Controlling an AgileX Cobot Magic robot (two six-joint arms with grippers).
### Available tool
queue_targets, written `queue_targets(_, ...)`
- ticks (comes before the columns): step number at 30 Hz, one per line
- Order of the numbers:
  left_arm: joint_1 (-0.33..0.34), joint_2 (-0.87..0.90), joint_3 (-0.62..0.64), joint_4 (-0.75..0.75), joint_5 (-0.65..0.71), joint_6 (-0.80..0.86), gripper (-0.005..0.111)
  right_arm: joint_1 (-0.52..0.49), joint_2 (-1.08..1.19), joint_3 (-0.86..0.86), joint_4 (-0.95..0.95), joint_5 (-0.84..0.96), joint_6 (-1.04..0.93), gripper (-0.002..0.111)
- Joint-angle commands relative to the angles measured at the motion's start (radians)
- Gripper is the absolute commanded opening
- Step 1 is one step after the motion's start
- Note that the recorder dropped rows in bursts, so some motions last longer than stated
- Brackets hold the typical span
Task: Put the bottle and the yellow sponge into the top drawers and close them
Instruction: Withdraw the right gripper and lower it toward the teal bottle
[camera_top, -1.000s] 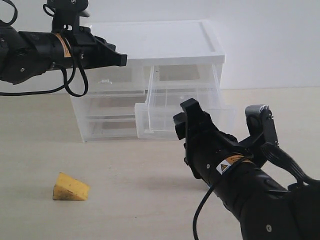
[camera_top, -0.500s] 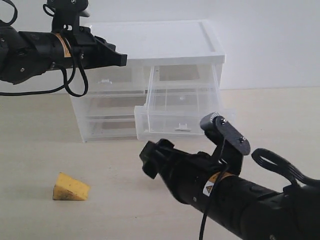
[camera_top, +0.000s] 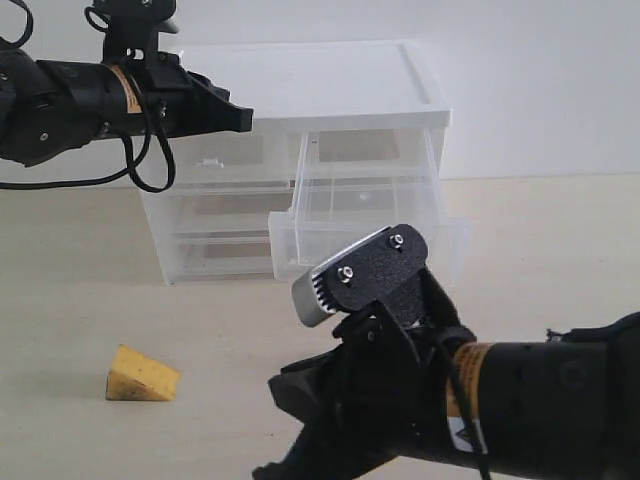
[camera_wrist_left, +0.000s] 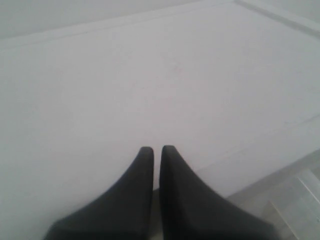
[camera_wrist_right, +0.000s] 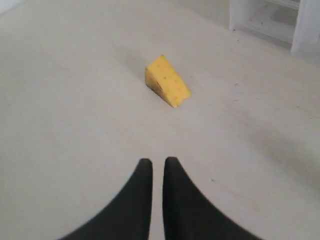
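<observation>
The yellow sponge, a wedge, lies on the table left of the cabinet's front. My right gripper is shut and empty, hovering over bare table a little short of the sponge; its arm fills the lower foreground. My left gripper is shut and empty above the cabinet's white top. The right top drawer is pulled out. The left top drawer is pushed in. The bottle is out of view.
The two full-width drawers sit pushed in under the top ones. The right arm's camera mount hides part of the open drawer's front. Beige table stretches around the sponge.
My right arm swung away from the open drawer, down and to the left, and now points at the sponge. The left arm and the sponge stayed put.
</observation>
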Motion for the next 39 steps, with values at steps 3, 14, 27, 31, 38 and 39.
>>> queue_targets(3, -0.002, 0.005, 0.008, 0.004, 0.083, -0.003, 0.004, -0.073, -0.175, 0.004, -0.029, 0.258, -0.242, 0.0)
queue_targets(14, -0.002, 0.005, 0.008, 0.004, 0.085, -0.003, 0.004, -0.358, -0.25, 0.256, 0.122, -0.32, -0.33, 0.0)
queue_targets(27, -0.002, 0.005, 0.008, 0.004, 0.081, 0.0, 0.004, -0.358, -0.184, 0.443, 0.309, -0.466, -0.422, 0.068)
queue_targets(31, -0.002, 0.005, 0.008, 0.004, 0.081, 0.0, 0.004, -0.358, -0.054, 0.443, 0.328, -0.545, -0.422, 0.07)
queue_targets(38, -0.002, 0.005, 0.008, 0.004, 0.081, 0.0, 0.004, -0.358, 0.157, 0.379, 0.328, -0.641, -0.413, 0.07)
queue_targets(39, -0.002, 0.005, 0.008, 0.004, 0.081, 0.0, 0.004, -0.358, 0.18, 0.365, 0.331, -0.639, -0.413, 0.07)
